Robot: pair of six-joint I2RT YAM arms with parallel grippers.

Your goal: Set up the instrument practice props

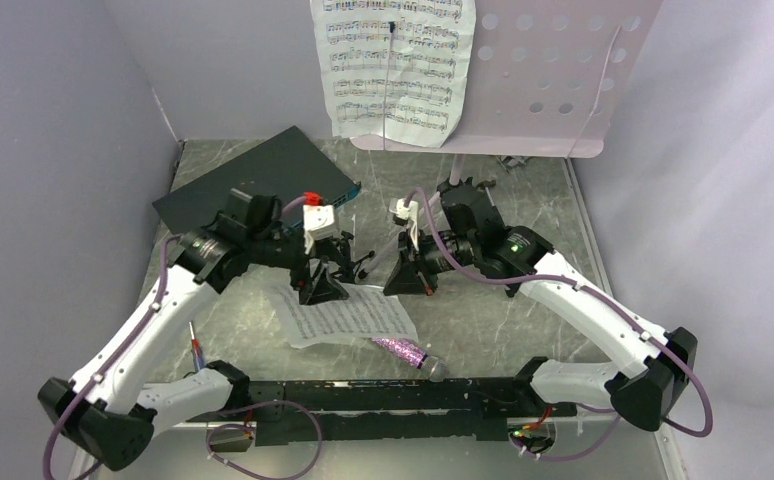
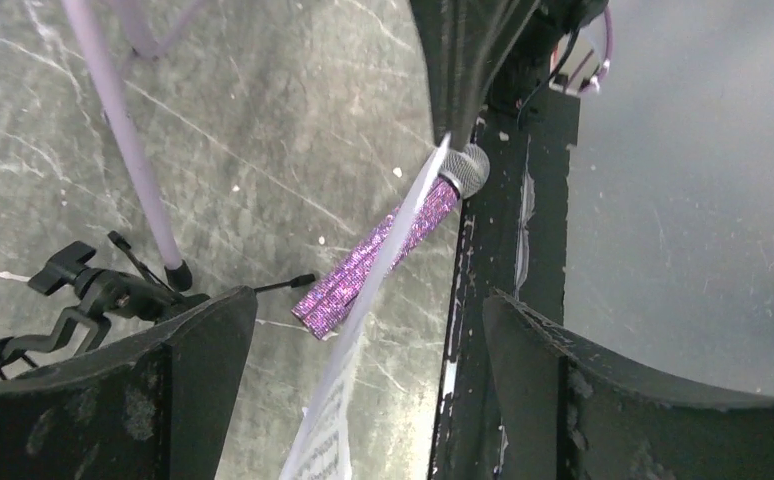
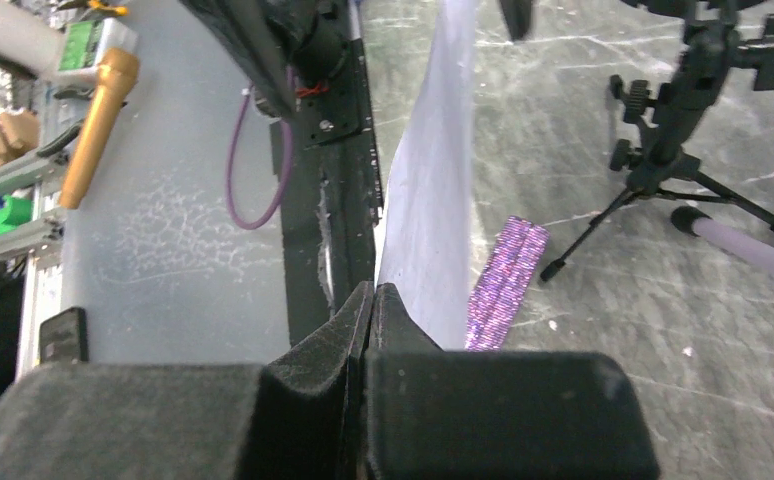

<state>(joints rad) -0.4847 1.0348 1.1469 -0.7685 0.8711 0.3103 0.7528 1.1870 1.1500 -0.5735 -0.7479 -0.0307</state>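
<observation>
Right gripper (image 3: 368, 298): arm stretched forward, wrist tipped down; black padded jaws pinched tight on loose page (image 1: 348, 318) at its edge.
Left gripper (image 2: 358, 315): mirrored pose; jaws wide apart, page edge-on between them.
Microphone (image 1: 403, 352): purple glitter barrel, mesh head; lying flat beside base rail (image 1: 413, 395), partly under page.
Mic stand (image 3: 678, 120): small black tripod, upright near both grippers.
</observation>
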